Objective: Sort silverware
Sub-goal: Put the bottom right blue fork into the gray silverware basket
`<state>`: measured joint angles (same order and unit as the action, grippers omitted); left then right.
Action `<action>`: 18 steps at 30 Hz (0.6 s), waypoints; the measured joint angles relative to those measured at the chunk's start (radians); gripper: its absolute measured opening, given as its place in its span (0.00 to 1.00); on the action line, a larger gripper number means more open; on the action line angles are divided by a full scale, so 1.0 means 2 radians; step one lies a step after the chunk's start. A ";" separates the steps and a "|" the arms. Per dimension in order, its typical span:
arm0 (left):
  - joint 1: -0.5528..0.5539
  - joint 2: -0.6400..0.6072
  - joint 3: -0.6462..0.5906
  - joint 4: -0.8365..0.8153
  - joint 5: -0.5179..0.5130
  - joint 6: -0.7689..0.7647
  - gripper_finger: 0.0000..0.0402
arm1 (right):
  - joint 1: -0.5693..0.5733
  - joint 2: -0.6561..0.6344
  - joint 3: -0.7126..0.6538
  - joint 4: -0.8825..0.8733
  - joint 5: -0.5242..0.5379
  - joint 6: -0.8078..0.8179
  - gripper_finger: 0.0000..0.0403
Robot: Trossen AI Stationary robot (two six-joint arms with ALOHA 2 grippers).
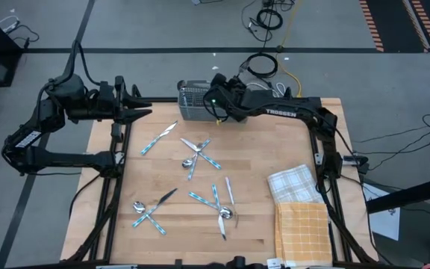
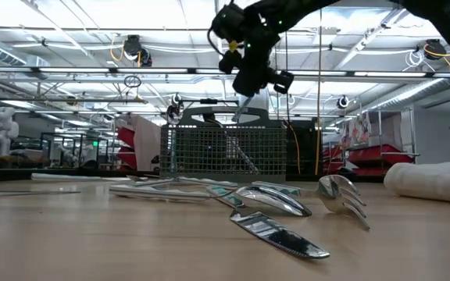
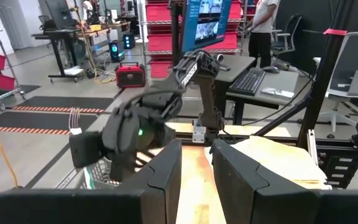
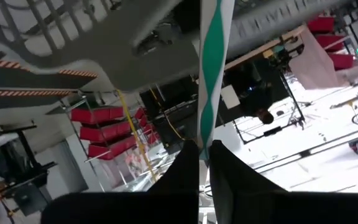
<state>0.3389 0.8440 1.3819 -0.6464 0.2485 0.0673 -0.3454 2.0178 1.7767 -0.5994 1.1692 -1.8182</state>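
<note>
My right gripper (image 1: 213,101) hangs over the grey wire-mesh caddy (image 1: 194,103) at the table's far edge, shut on one piece of silverware with a teal-and-white patterned handle (image 4: 213,62). In the low view the right gripper (image 2: 243,94) is just above the caddy (image 2: 225,152). Several other forks, spoons and knives lie flat on the wooden table in loose groups (image 1: 159,138), (image 1: 196,153), (image 1: 151,209), (image 1: 219,205). My left gripper (image 1: 139,104) waits open at the table's far left corner, touching nothing; its fingers (image 3: 160,180) show in the left wrist view. My right gripper pinches the piece of silverware by its patterned handle (image 4: 205,134) between its two fingers. The fingers point mostly sideways, tipped slightly down. The piece is lifted clear of the table and hangs roughly upright below the fingers (image 2: 238,111), over the caddy's top.
A white checked cloth (image 1: 293,183) and an orange checked cloth (image 1: 302,232) lie by the table's right near corner. Bare wood lies in the middle of the table's left half (image 1: 118,187). The frame's black bars run along the table's sides. A person stands in the room beyond (image 3: 263,18).
</note>
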 joint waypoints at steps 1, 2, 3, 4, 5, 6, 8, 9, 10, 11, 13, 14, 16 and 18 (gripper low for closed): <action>0.000 0.000 0.000 0.000 0.000 0.000 0.24 | 0.000 0.005 0.000 -0.001 0.001 0.000 0.00; 0.000 0.000 0.000 0.000 0.000 0.000 0.24 | 0.000 0.007 0.000 -0.002 0.001 0.000 0.00; 0.000 0.000 0.000 0.000 0.000 0.000 0.24 | -0.001 0.011 0.000 -0.004 0.001 0.000 0.00; 0.000 0.000 0.000 0.000 0.000 0.000 0.24 | -0.001 0.013 0.000 -0.004 0.001 0.000 0.00; 0.000 0.000 0.000 0.000 0.000 0.000 0.24 | -0.001 0.014 0.000 -0.011 0.000 0.002 0.00; 0.000 0.000 0.000 0.000 0.000 0.000 0.24 | -0.001 0.015 0.000 -0.023 -0.003 0.002 0.00; 0.000 0.000 0.000 0.000 0.000 0.000 0.24 | -0.001 0.020 0.000 -0.037 -0.011 0.010 0.00; 0.000 0.000 0.000 0.000 0.000 0.000 0.24 | -0.001 0.021 -0.001 -0.048 -0.012 0.017 0.00; 0.000 0.000 0.000 0.000 0.000 0.000 0.24 | -0.003 0.023 -0.003 -0.051 -0.012 0.021 0.00; 0.000 0.000 0.000 0.000 0.000 0.000 0.24 | -0.004 0.024 -0.005 -0.052 -0.013 0.024 0.00; 0.000 0.000 0.000 0.000 0.000 0.001 0.24 | -0.006 0.024 -0.008 -0.053 -0.012 0.025 0.00; 0.000 0.000 0.000 0.000 0.000 0.004 0.24 | -0.008 0.024 -0.009 -0.054 -0.012 0.026 0.00; 0.000 0.000 0.000 0.000 0.000 0.009 0.24 | -0.011 0.024 -0.010 -0.055 -0.012 0.026 0.00; 0.000 0.000 0.000 0.000 0.000 0.009 0.24 | -0.012 0.024 -0.010 -0.054 -0.012 0.032 0.00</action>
<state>0.3389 0.8440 1.3819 -0.6462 0.2480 0.0860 -0.3697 2.0663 1.7565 -0.7079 1.1454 -1.7537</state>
